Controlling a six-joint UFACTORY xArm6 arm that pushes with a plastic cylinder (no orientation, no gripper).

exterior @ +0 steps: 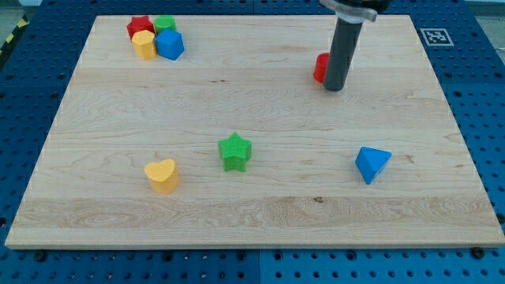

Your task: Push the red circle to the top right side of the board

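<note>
The red circle (320, 68) lies on the wooden board (252, 213) toward the view's upper right, mostly hidden behind my dark rod. My tip (334, 87) rests on the board right against the red circle's right and lower side. Only the circle's left part shows.
A cluster at the view's top left holds a red star (139, 26), a green block (165, 24), a yellow block (144, 45) and a blue block (170, 45). A green star (235, 151) sits mid-board, a yellow heart (162, 175) lower left, a blue triangle (372, 163) lower right.
</note>
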